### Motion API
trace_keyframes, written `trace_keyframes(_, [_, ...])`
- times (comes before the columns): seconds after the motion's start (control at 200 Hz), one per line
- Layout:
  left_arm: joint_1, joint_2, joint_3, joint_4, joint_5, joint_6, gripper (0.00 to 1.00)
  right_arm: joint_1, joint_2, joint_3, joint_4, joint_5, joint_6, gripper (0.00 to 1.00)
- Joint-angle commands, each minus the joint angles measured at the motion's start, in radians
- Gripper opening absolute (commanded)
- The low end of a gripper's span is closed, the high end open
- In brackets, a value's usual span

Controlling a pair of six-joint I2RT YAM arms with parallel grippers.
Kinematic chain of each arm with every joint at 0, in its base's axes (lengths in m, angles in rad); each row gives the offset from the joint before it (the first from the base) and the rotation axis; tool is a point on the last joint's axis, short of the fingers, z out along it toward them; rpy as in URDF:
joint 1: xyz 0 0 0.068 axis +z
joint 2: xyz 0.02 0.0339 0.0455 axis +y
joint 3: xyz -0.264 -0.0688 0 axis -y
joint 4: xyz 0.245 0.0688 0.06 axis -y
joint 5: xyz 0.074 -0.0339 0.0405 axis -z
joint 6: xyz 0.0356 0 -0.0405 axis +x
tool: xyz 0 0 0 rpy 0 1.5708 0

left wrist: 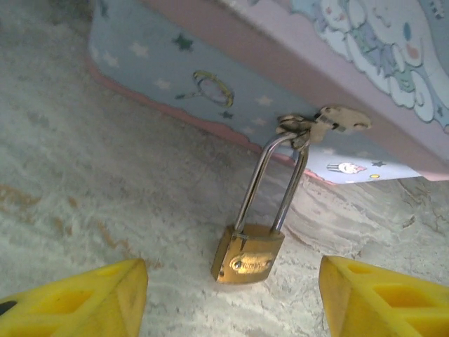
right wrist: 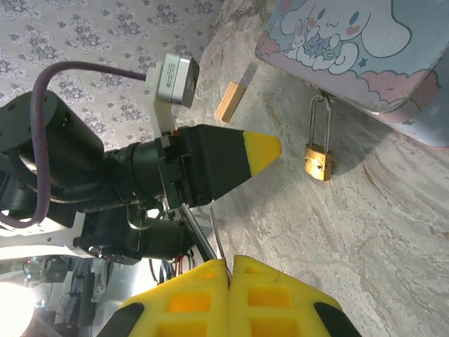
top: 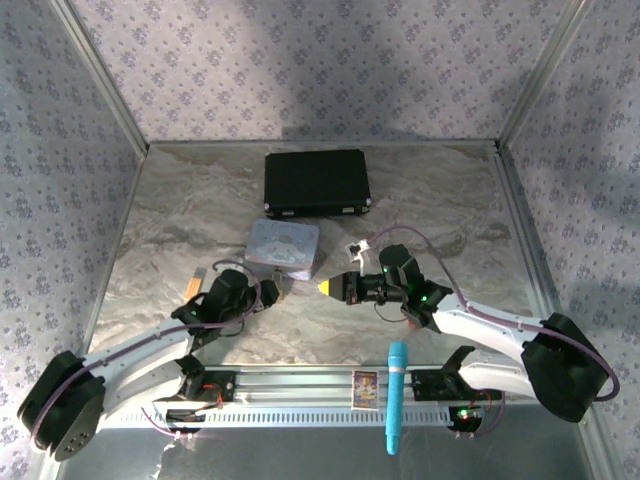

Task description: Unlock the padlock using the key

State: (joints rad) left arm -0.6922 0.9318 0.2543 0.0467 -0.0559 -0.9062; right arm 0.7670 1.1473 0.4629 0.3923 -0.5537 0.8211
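Padlock (left wrist: 249, 254): boxy brass body, slim silvery shackle
Left gripper (left wrist: 233, 291): yellow wedge fingers released, flanking padlock
Right gripper (right wrist: 229, 265): yellow fingers clenched on thin silvery key (right wrist: 218, 235)

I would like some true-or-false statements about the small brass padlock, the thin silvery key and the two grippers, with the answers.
1. The small brass padlock is hooked through the latch of the pastel cartoon tin. True.
2. The left gripper is shut on the padlock. False: its jaws stand open, one either side, not touching it.
3. The right gripper is shut on the thin silvery key. True.
4. The key sits in the padlock. False: it is apart, in the right gripper.
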Motion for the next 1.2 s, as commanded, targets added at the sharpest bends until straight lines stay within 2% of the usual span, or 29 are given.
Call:
trace_keyframes(0.0, [0.013, 0.026, 0.032, 0.102, 0.054, 0.132, 0.64, 0.009, 0.004, 0.011, 0.019, 0.002, -0.012, 0.0])
trace_keyframes(0.17, [0.052, 0.11, 0.02, 0.183, 0.094, 0.151, 0.62, 0.0, 0.004, 0.007, 0.018, 0.007, -0.008, 0.0])
trace_keyframes(0.39, [0.053, 0.21, 0.03, 0.265, 0.13, 0.151, 0.61, -0.001, 0.012, 0.009, 0.003, 0.01, -0.017, 0.0])
trace_keyframes(0.64, [0.044, 0.321, 0.042, 0.328, 0.148, 0.139, 0.54, -0.006, 0.017, 0.003, 0.01, 0.008, -0.013, 0.0])
trace_keyframes(0.835, [-0.029, 0.384, 0.074, 0.325, 0.109, 0.141, 0.47, -0.014, 0.031, -0.005, 0.02, 0.006, -0.012, 0.0])
trace_keyframes(0.939, [-0.078, 0.42, 0.093, 0.32, 0.067, 0.13, 0.41, -0.015, 0.039, -0.007, 0.026, 0.006, -0.01, 0.0])
trace_keyframes(1.194, [-0.12, 0.508, 0.119, 0.319, 0.008, 0.093, 0.32, -0.019, 0.047, -0.027, 0.039, 0.01, -0.005, 0.0])
